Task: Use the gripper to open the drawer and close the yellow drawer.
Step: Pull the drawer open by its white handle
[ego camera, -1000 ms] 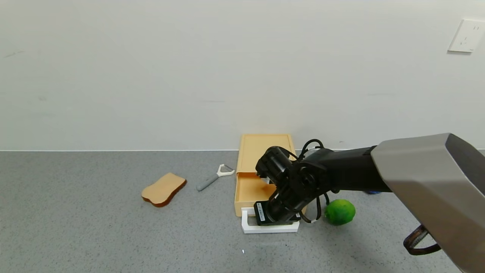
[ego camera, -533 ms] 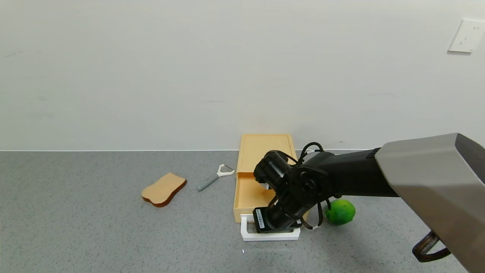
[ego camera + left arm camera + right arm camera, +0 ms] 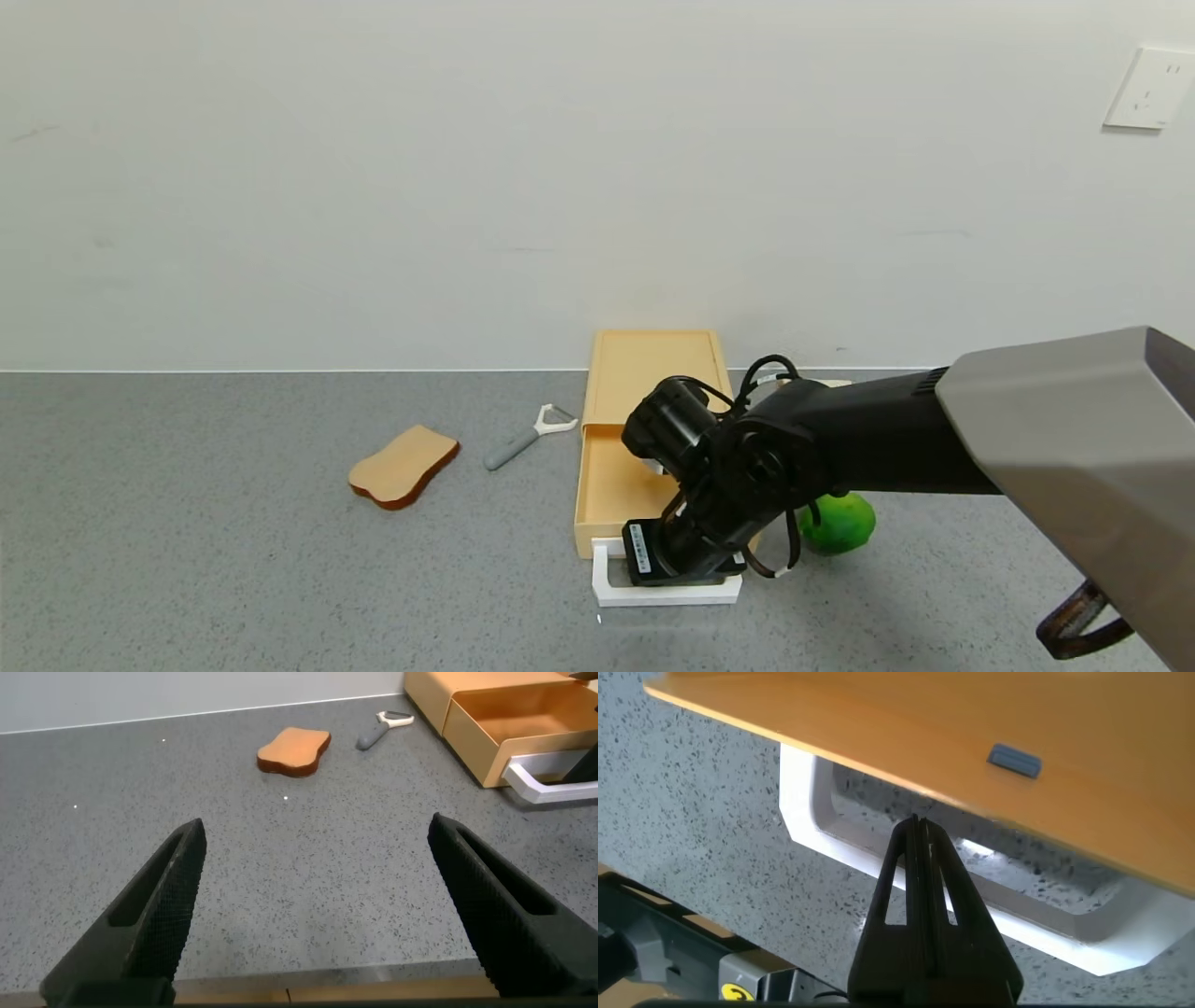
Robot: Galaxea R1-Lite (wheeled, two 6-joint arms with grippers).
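The yellow drawer is a flat yellow-tan box at the back of the counter. Its tray is pulled partway out toward me. My right gripper hangs over the white loop handle. In the right wrist view its fingers are pressed together, with the tip inside the handle loop under the tray front. My left gripper is open and empty, well above the counter's front edge, left of the drawer.
A green lime lies just right of the tray, close to the right wrist. A bread slice and a grey-and-white peeler lie left of the drawer. The wall runs right behind the box.
My right gripper has moved toward me with the handle, and the tray has slid farther out of the box. The lime, bread and peeler have not moved.
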